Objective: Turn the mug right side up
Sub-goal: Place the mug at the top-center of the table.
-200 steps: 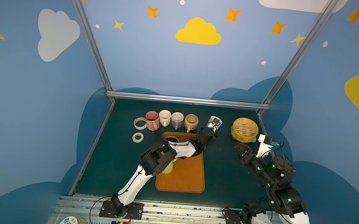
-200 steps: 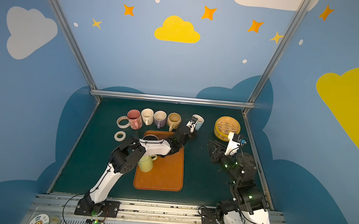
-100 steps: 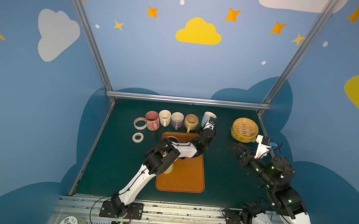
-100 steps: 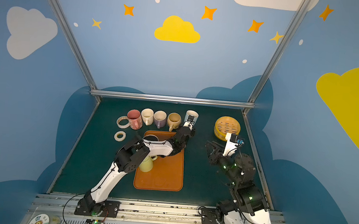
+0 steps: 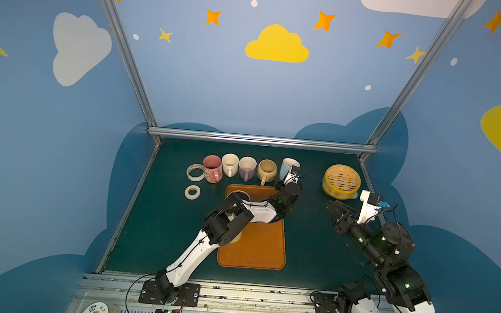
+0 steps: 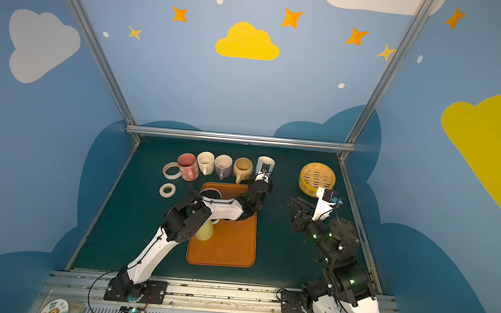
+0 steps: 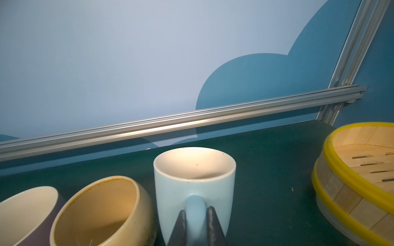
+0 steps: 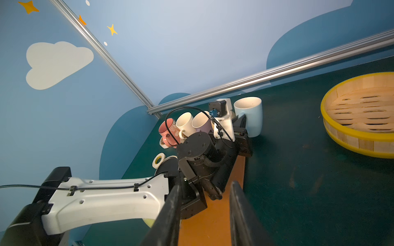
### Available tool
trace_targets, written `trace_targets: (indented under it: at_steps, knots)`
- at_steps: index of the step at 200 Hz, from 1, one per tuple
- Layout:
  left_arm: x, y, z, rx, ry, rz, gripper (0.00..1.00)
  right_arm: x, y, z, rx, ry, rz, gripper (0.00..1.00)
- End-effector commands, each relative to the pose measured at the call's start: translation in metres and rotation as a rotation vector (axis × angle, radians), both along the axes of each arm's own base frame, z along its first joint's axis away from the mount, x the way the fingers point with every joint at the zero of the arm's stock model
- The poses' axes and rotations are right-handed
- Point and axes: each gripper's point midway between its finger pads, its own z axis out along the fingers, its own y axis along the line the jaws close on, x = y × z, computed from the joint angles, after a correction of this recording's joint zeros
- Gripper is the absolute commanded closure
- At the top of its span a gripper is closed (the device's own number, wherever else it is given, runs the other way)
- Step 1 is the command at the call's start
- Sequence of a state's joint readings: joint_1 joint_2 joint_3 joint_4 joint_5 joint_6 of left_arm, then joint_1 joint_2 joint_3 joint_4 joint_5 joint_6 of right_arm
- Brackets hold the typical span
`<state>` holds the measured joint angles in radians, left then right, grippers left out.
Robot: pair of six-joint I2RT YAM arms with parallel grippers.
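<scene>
The light blue mug (image 5: 288, 164) (image 6: 265, 162) stands upright with its mouth up, at the right end of the mug row at the back of the table. My left gripper (image 7: 196, 209) is shut on its handle, one finger on each side. In the left wrist view the mug (image 7: 194, 181) sits beside a tan mug (image 7: 96, 210). From the right wrist view the mug (image 8: 249, 115) appears to rest on the green tabletop. My right gripper (image 5: 332, 206) (image 8: 204, 187) hovers open and empty over the table's right side.
Pink (image 5: 212, 165), cream (image 5: 229, 163) and purple (image 5: 247, 166) mugs fill the row. An orange tray (image 5: 254, 249) holds a dark mug (image 5: 238, 194) and a yellow-green mug (image 6: 205, 231) under my left arm. A bamboo steamer (image 5: 341, 181) sits back right, two tape rolls (image 5: 192, 191) back left.
My left gripper swung the blue mug from tilted to upright and brought it left and down to the end of the row. The right arm shifted slightly.
</scene>
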<state>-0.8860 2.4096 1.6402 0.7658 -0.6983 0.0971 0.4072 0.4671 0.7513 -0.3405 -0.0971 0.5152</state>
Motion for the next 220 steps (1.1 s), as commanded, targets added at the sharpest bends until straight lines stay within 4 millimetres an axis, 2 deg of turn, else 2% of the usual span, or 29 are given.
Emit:
trace_targets:
  at_steps: [1,93,128,220]
  knots:
    - [0.006,0.0,0.021,-0.098,-0.053,0.042,0.97,-0.002,-0.002,0.002,-0.008,-0.022,-0.008,0.68]
    - [0.006,0.008,-0.002,-0.087,0.003,0.086,0.96,-0.006,-0.004,0.004,-0.018,-0.042,-0.016,0.66]
    - [0.002,0.016,-0.006,-0.089,0.006,0.124,0.77,-0.007,-0.006,0.005,-0.021,-0.048,-0.021,0.65]
    - [-0.018,0.021,-0.007,-0.08,0.008,0.131,0.55,-0.009,-0.005,0.009,-0.013,-0.048,-0.016,0.62]
